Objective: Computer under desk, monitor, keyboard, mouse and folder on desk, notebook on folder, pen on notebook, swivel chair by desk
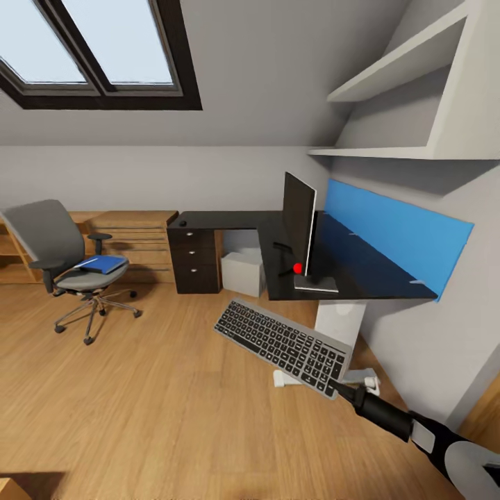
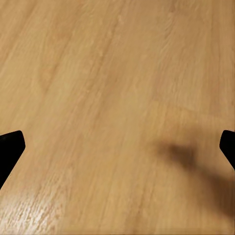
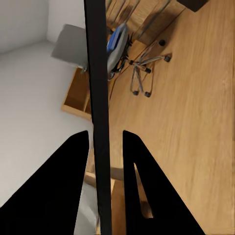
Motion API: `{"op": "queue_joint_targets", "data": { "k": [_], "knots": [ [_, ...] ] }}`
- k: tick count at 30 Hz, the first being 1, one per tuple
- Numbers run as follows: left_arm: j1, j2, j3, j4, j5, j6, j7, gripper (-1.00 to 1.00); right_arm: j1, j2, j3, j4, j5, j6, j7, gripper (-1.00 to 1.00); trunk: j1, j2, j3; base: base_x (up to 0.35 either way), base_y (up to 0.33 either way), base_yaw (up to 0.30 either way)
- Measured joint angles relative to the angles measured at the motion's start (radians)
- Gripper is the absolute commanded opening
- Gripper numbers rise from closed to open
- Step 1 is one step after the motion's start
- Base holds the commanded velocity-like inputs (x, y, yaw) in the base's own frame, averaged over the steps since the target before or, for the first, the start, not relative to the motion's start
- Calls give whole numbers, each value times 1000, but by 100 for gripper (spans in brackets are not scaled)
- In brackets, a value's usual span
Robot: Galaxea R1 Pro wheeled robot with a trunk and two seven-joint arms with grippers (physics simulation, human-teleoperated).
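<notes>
Right claw (image 3: 106, 147) clamps keyboard (image 1: 281, 345) edge, airborne short of desk (image 1: 229, 221); left claw (image 2: 117, 147) open, empty. Monitor (image 1: 298, 222) on desk; folder (image 1: 104, 264) remains on chair (image 1: 62, 253).

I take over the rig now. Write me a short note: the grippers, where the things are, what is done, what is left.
Right gripper: shut on the keyboard, held in the air before the desk.
Left gripper: open, nothing between its fingers, above the floor.
Done: monitor on the desk, computer under it.
Mouse: on the desk's far end.
Folder: on the swivel chair, away from the desk.
Left: place keyboard, mouse, folder, chair. Notebook and pen not found yet.
</notes>
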Motion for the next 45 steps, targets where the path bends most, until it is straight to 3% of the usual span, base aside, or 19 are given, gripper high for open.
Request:
{"op": "queue_joint_targets", "data": {
  "k": [4,8,12,17,20,25,45],
  "knots": [
    [1,0,-1,0,-2,1,-1,100,0,8,-4,4,1,-52,-21,-100,0,0,0,-9,5,0],
    [0,-1,-3,0,-3,1,-2,100,5,22,-5,6,3,-87,-83,-100,0,0,0,-2,1,0],
    [0,0,-2,0,-1,2,0,100,62,29,10,7,7,-108,-168,-100,-15,28,12,0,0,0],
    [0,0,-1,0,0,3,1,100,111,33,-1,7,5,-177,-284,-100,-34,63,28,0,0,0],
    [0,0,1,0,1,3,2,100,134,33,-1,7,2,-203,-312,-100,-46,84,37,0,0,0],
    [0,11,2,1,1,3,2,100,146,62,3,6,2,-229,-327,-100,-65,119,53,0,0,0],
    [0,13,3,1,4,10,-1,100,147,79,-1,6,0,-249,-355,-100,-142,259,116,0,0,-38]
  ]
}}
